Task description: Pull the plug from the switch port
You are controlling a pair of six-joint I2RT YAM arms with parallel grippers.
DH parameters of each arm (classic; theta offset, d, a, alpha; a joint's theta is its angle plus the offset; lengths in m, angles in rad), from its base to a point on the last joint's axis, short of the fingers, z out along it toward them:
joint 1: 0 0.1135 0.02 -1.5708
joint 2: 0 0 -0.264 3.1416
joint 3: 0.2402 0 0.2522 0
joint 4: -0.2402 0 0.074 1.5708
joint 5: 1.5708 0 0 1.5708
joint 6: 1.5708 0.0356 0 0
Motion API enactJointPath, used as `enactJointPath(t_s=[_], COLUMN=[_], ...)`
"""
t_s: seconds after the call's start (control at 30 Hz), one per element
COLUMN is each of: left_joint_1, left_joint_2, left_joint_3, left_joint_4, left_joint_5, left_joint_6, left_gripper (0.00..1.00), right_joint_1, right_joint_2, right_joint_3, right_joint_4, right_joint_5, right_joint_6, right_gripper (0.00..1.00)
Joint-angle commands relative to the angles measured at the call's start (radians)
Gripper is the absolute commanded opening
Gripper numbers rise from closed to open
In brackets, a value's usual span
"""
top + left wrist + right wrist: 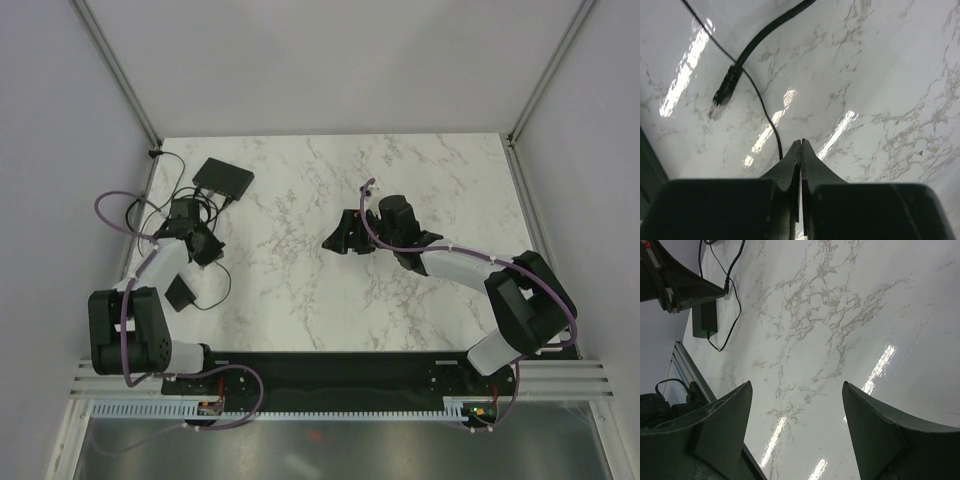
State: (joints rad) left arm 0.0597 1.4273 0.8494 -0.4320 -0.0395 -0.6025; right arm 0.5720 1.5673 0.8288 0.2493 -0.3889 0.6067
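Observation:
The switch (pixel 223 178), a flat black box, lies at the back left of the marble table. My left gripper (pixel 207 250) is in front of it, shut and empty; in the left wrist view (pixel 801 142) its fingertips meet just above the table. A black plug (pixel 722 95) on a thick black cable lies loose on the marble ahead and left of those tips, in no port. The switch is out of that view. My right gripper (pixel 333 241) is open and empty over the table's middle, and the right wrist view (pixel 796 387) shows only marble between its fingers.
A small black power-adapter brick (pixel 180 293) lies near the left arm and also shows in the right wrist view (pixel 705 320). Thin black cables (pixel 762 107) loop across the left side. White walls enclose the table (pixel 300 310) at the back and sides.

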Motion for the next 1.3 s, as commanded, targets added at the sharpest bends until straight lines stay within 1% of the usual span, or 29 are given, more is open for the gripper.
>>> enactJointPath(t_s=[0.0,0.03,0.1,0.17,0.2,0.23,0.3,0.33,0.37,0.4,0.43,0.47,0.5,0.53,0.57,0.6,0.7,0.73,0.77,0.83,0.97,1.0,1.03,1.07,1.17,1.23,1.27], left_joint_1=[0.005,0.005,0.005,0.005,0.006,0.006,0.008,0.008,0.011,0.018,0.022,0.028,0.037,0.041,0.046,0.054,0.057,0.057,0.057,0.057,0.054,0.055,0.054,0.054,0.054,0.051,0.052], left_joint_2=[-0.086,-0.132,-0.174,-0.186,-0.174,-0.156,-0.079,-0.046,0.016,0.059,0.096,0.176,0.217,0.254,0.296,0.367,0.500,0.522,0.542,0.584,0.627,0.633,0.637,0.645,0.666,0.674,0.682], left_joint_3=[-0.090,-0.120,-0.138,-0.110,-0.080,0.006,0.101,0.196,0.244,0.343,0.394,0.445,0.546,0.592,0.634,0.714,0.842,0.859,0.873,0.881,0.846,0.829,0.820,0.811,0.783,0.772,0.768], left_joint_4=[-0.005,-0.010,-0.002,0.030,0.030,0.030,0.030,0.030,-0.014,-0.019,-0.024,-0.028,-0.030,-0.033,-0.033,-0.031,-0.034,-0.036,-0.034,-0.033,-0.027,-0.027,-0.018,-0.013,-0.007,-0.008,-0.005], left_joint_5=[0.067,0.061,0.043,0.043,0.043,0.043,0.043,0.043,-0.011,-0.020,-0.025,-0.011,-0.002,0.010,0.059,0.085,0.142,0.150,0.171,0.184,0.228,0.236,0.245,0.250,0.222,0.204,0.185], left_joint_6=[-0.140,-0.143,-0.132,-0.085,-0.085,-0.085,-0.085,-0.085,0.040,0.059,0.088,0.105,0.125,0.168,0.188,0.208,0.280,0.291,0.317,0.337,0.371,0.374,0.382,0.386,0.405,0.417,0.420], left_gripper=[0.02,0.02,0.02,0.03,0.03,0.03,0.03,0.03,0.69,0.70,0.70,0.70,0.69,0.68,0.68,0.68,0.68,0.68,0.65,0.61,0.53,0.50,0.45,0.43,0.37,0.31,0.31], right_joint_1=[-0.003,-0.003,-0.003,-0.003,-0.001,-0.003,-0.001,-0.004,-0.003,-0.003,-0.004,-0.003,-0.003,-0.003,-0.003,-0.001,-0.003,-0.003,-0.003,-0.003,-0.003,-0.004,-0.003,-0.004,-0.004,-0.004,-0.004], right_joint_2=[0.004,0.005,0.007,0.004,0.000,-0.007,-0.013,-0.018,-0.021,-0.027,-0.030,-0.035,-0.042,-0.047,-0.050,-0.056,-0.070,-0.072,-0.072,-0.075,-0.064,-0.059,-0.058,-0.055,-0.052,-0.052,-0.053], right_joint_3=[-0.002,0.000,0.001,0.001,0.000,-0.003,-0.007,-0.007,-0.007,-0.007,-0.008,-0.008,-0.014,-0.016,-0.019,-0.022,-0.031,-0.033,-0.034,-0.042,-0.045,-0.043,-0.042,-0.042,-0.042,-0.045,-0.048], right_joint_4=[0.045,0.045,0.047,0.041,0.039,0.038,0.028,0.024,0.013,0.007,-0.005,-0.008,-0.013,-0.016,-0.018,-0.021,-0.035,-0.038,-0.044,-0.047,-0.048,-0.048,-0.047,-0.047,-0.044,-0.045,-0.045], right_joint_5=[-0.018,-0.016,-0.021,-0.024,-0.024,-0.019,-0.008,-0.005,-0.004,-0.002,-0.001,0.001,-0.001,-0.002,-0.004,-0.004,-0.004,-0.002,-0.001,0.004,0.005,0.002,-0.001,-0.002,-0.005,-0.004,-0.005], right_joint_6=[0.005,0.008,0.011,0.011,0.007,0.004,-0.002,-0.008,-0.013,-0.018,-0.024,-0.027,-0.028,-0.028,-0.030,-0.031,-0.039,-0.042,-0.047,-0.053,-0.056,-0.058,-0.055,-0.055,-0.055,-0.058,-0.061], right_gripper=[0.81,0.81,0.81,0.81,0.81,0.81,0.81,0.81,0.81,0.81,0.81,0.81,0.81,0.81,0.81,0.81,0.81,0.81,0.81,0.81,0.82,0.82,0.82,0.82,0.82,0.82,0.82])
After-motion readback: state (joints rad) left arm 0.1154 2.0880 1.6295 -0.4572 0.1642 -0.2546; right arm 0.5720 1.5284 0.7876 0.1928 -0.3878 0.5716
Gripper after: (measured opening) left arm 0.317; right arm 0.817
